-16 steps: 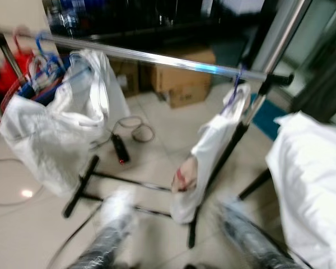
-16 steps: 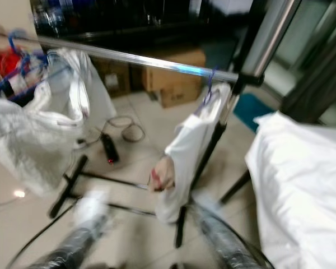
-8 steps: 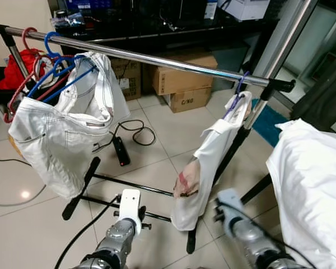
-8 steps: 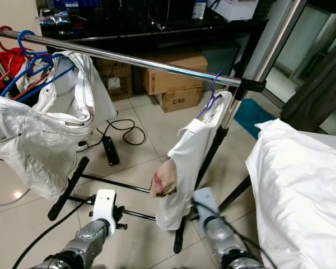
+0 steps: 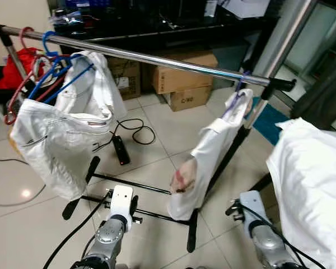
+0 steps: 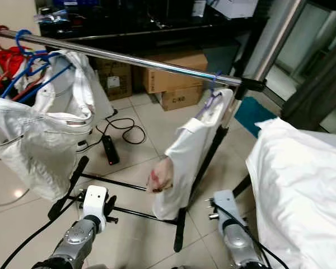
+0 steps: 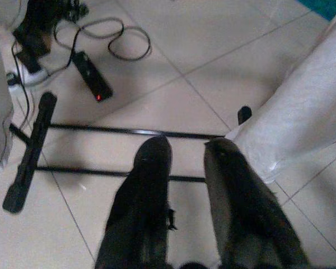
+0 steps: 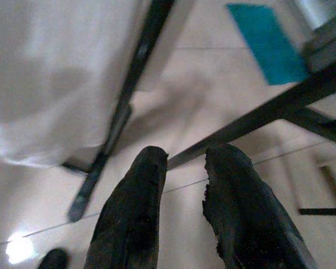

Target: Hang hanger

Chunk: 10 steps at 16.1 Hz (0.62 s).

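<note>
Hanger (image 5: 238, 96), purple, hooks over the right end of the chrome rail (image 5: 157, 59) of our clothes rack, carrying a white shirt (image 5: 208, 154) with a reddish print low on its front. At the rail's left end we see a cluster of red and blue hangers (image 5: 45, 70) and a pair of white jeans (image 5: 59, 134) draped there. Our left gripper (image 7: 185, 162) hangs low over the tiled floor (image 5: 151, 145), above the rack's black base bars (image 7: 117, 131), its two black fingers (image 7: 151, 168) slightly apart and holding nothing. Our right gripper (image 8: 185, 162) also sits low, beside the rack's black upright (image 8: 137, 73) and the shirt's hem, fingers likewise parted and empty. A black power strip (image 5: 120, 150) with its cable lies on the tiles behind the rack, cardboard boxes (image 5: 182, 84) stand further back, and a white cloth (image 5: 313, 185) covers something at our right
</note>
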Motion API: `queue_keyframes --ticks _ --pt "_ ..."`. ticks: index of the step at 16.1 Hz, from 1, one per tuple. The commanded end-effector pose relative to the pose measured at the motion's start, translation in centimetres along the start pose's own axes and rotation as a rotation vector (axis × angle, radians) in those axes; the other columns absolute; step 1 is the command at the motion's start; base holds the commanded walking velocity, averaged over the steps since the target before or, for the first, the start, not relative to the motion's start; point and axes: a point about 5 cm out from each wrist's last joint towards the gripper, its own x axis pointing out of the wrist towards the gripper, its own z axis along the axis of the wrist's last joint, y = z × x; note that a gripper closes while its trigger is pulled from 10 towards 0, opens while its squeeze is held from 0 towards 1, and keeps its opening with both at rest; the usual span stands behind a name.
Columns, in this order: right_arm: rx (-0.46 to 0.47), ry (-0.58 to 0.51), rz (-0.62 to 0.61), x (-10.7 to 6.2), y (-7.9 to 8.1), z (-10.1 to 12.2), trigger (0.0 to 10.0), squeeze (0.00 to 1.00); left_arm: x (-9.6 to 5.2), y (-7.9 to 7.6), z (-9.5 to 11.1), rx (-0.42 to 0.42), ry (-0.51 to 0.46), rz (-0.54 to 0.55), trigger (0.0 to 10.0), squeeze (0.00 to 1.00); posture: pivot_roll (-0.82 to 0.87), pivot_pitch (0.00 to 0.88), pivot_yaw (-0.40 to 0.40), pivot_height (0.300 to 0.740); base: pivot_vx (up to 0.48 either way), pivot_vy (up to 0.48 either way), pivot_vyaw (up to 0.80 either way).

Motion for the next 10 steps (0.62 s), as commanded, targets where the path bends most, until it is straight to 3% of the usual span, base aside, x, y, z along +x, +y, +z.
queue_keyframes --ticks 1,2,3,4,5,6,9,10 --pt "-0.009 -0.097 -0.078 0.3 -1.4 1.8 10.0 0.00 0.1 -1.0 0.9 0.056 -0.063 -0.071 10.0 1.00 0.08 0.023 -0.061 0.740 0.000 0.000 0.00" --pt "-0.001 -0.115 -0.099 0.4 -1.8 2.1 10.0 0.00 0.1 -1.2 1.1 0.078 -0.081 -0.087 10.0 1.00 0.08 0.023 -0.061 0.740 0.000 0.000 0.00" --pt "0.022 -0.185 -0.129 0.4 -2.3 3.4 10.0 0.56 0.2 -1.7 1.7 0.117 -0.124 -0.106 10.0 1.00 0.08 0.023 -0.061 0.740 0.000 0.000 0.00" --pt "0.029 -0.251 -0.131 0.2 -2.6 4.4 10.0 0.80 0.3 -1.9 2.2 0.139 -0.159 -0.108 10.0 1.00 0.06 0.027 -0.057 0.740 0.000 0.000 0.00" --pt "0.051 -0.313 -0.104 -0.1 -2.5 5.3 10.0 1.00 0.3 -1.8 2.6 0.159 -0.183 -0.098 10.0 0.29 0.06 0.026 -0.059 0.740 0.000 0.000 0.00" --pt "0.089 -0.363 -0.086 -0.6 -2.6 5.8 10.0 1.00 0.4 -1.5 3.1 0.171 -0.216 -0.078 10.0 0.00 0.06 0.027 -0.059 0.740 0.000 0.000 0.00" --pt "0.151 -0.467 -0.062 -1.8 -2.8 7.0 10.0 1.00 0.3 -1.1 4.5 0.187 -0.315 -0.043 10.0 0.00 0.05 0.027 -0.064 0.740 0.000 0.000 0.00" --pt "0.156 -0.484 -0.083 -2.2 -3.1 7.3 10.0 0.74 0.2 -1.1 4.9 0.228 -0.347 -0.050 10.0 0.00 0.06 0.026 -0.065 0.740 0.000 0.000 0.00"
